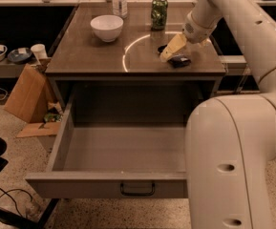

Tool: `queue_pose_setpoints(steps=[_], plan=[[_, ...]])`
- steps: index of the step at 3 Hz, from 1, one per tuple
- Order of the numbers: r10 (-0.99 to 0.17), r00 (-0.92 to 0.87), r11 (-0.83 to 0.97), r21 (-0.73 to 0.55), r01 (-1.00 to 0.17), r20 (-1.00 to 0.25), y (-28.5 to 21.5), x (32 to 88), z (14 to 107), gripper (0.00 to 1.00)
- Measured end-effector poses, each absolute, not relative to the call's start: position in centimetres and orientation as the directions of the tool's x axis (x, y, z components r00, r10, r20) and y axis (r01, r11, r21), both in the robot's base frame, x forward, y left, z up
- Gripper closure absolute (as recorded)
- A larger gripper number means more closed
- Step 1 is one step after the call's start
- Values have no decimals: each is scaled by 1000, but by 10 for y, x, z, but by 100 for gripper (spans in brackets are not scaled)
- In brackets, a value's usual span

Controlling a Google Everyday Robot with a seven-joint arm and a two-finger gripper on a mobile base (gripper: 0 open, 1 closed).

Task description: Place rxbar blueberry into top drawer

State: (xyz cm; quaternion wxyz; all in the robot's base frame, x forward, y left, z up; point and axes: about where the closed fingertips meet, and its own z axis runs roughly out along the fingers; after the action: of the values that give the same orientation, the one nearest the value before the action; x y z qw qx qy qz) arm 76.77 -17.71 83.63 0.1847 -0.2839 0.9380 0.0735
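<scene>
so the rxbar blueberry [179, 60] is lying flat on the tabletop [85, 56], out toward the right front corner, with the gripper [166, 56] down right beside it, close enough that it may be touching. From the gripper's tip the bar sits at roughly 4 o'clock, and part of it looks tucked under the arm. Honestly can't tell from this angle whether the gripper is clamped on anything or loose. My guess on handling: very light, thin, glossy wrapper so probably slippery and crinkly, a bit bendy inside but not fragile. Lying flat is the annoying part, so I'd pinch across the narrow width near the middle. The top drawer [104, 185] is pulled wide open at about 7 o'clock from the bar, nothing in it that I can see
</scene>
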Motion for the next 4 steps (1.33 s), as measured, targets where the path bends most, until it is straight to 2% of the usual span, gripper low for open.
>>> queue_pose_setpoints(steps=[1, 2, 4], plan=[[-501, -789, 834, 46, -550, -355, -177, 774, 811, 0], [-499, -798, 839, 45, -543, -338, -176, 776, 804, 19], [-499, -798, 838, 44, -543, -338, -176, 776, 805, 66]])
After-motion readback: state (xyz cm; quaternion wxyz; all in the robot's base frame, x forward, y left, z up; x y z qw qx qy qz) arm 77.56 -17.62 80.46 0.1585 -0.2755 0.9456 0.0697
